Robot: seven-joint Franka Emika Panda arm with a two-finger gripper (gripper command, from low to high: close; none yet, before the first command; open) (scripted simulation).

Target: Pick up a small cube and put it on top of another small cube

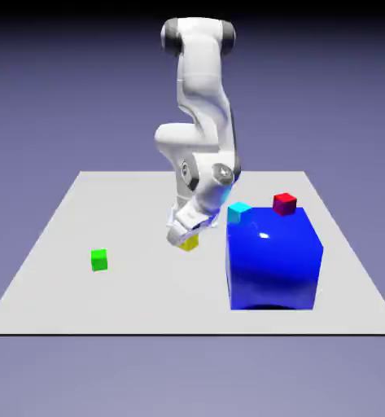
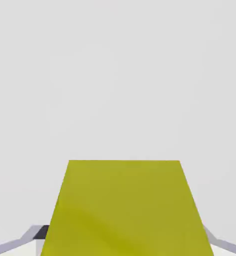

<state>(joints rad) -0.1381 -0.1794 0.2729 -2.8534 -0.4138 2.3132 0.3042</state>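
A large blue cube (image 1: 274, 259) sits on a grey table (image 1: 81, 220). A small cyan cube (image 1: 238, 212) and a small red cube (image 1: 284, 204) stand on top of it. A small green cube (image 1: 99, 260) sits well apart.

Even, bright light fills my views, sharp and without blur. A white glare spot sits on the big blue cube (image 1: 274, 258). The backdrop (image 1: 57, 98) darkens toward its top edge.
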